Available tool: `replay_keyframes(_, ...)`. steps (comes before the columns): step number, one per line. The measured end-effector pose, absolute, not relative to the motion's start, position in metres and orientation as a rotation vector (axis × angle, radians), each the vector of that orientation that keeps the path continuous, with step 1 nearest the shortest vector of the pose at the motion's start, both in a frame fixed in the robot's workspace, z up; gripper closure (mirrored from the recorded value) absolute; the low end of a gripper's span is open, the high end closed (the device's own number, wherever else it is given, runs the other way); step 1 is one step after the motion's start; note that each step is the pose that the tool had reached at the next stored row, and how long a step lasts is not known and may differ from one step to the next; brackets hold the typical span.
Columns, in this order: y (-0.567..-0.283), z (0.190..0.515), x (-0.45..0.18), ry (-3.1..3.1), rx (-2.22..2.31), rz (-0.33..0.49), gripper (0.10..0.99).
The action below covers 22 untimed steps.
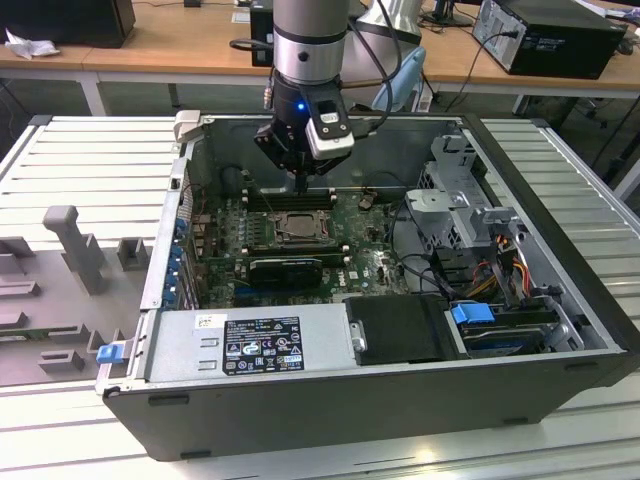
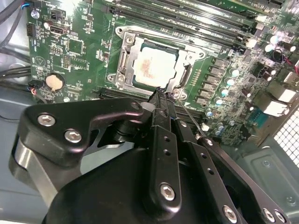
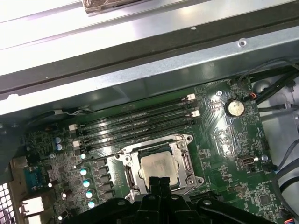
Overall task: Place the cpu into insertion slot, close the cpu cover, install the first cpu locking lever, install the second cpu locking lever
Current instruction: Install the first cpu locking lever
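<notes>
My pincer is pressed together with nothing between the tips, which are in the air above the insertion slot. The cpu lies in the slot, and the cpu cover looks shut over it. One thin lever rod seems unlatched, though I can't be sure. In the exterior view, the label at six o'clock from the slot has print too small to read.

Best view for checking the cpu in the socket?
Second wrist view: the cpu is large, its top almost wholly visible. First wrist view shows the cpu too, but the gripper covers one edge. In the exterior view it looks small, below the gripper.
</notes>
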State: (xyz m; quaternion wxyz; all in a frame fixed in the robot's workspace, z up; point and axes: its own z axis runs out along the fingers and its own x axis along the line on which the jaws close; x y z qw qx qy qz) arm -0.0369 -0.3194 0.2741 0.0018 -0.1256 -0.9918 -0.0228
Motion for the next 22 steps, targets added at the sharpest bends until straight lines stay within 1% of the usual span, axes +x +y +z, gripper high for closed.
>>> replay_keyframes(12, -0.3194, 0.2741, -0.0375, -3.129, -0.183, -0.071, 0.98)
replay_keyframes(22, -0.3194, 0.274, -0.0389, -3.132, -0.094, -0.071, 0.98)
